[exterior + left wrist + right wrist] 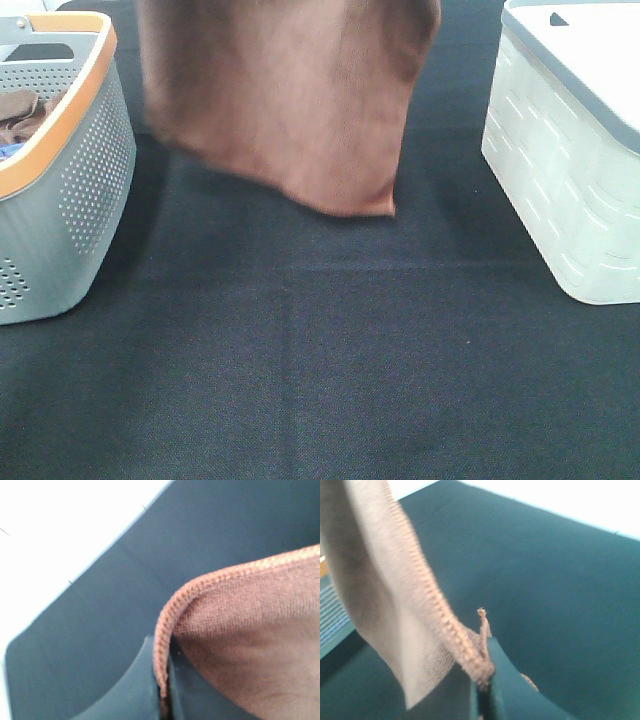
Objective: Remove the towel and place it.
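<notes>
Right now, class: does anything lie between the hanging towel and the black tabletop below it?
Nothing visible does. The towel hangs in the air, its hem pinched in the left gripper and the right gripper. The black tabletop under it is bare; the grey basket and the white bin stand off to either side.

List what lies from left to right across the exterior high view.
Grey basket with orange rim → hanging rust-brown towel → white lidded bin, all over the black table cloth.
</notes>
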